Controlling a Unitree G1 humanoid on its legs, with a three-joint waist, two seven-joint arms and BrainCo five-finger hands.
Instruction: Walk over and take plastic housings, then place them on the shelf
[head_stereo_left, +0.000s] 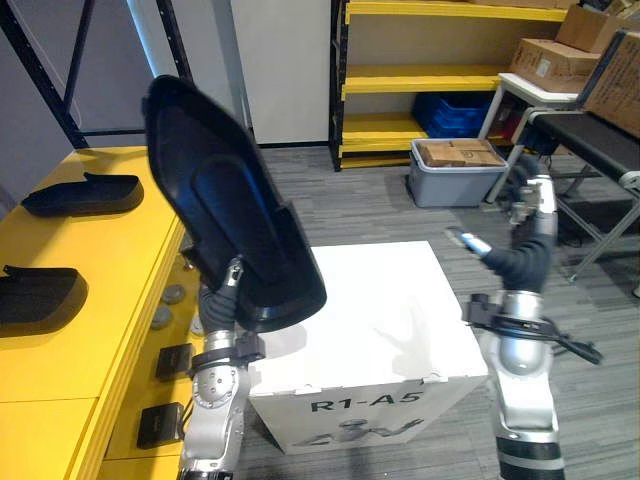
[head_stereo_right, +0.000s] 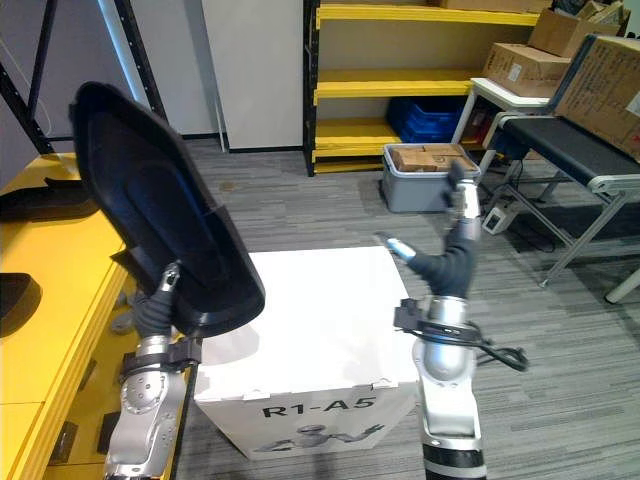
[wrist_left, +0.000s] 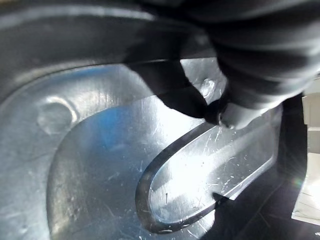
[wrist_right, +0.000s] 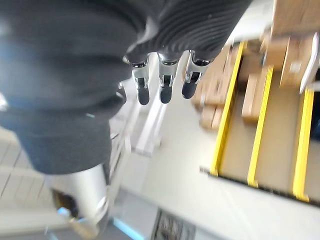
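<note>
Plastic housing (head_stereo_left: 225, 200), large and black, stands tilted above the left hand (head_stereo_left: 230, 283), which grips its lower rim with a finger hooked over the edge. The right hand (head_stereo_left: 533, 205) is raised well apart, fingers straight and holding nothing. A white box (head_stereo_left: 380, 320) sits lower, between the hands.

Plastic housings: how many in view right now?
3. The raised housing is held in the left hand; the farther housing and the nearer housing lie on the yellow shelf to the robot's left. Others may be hidden behind the raised one.
</note>
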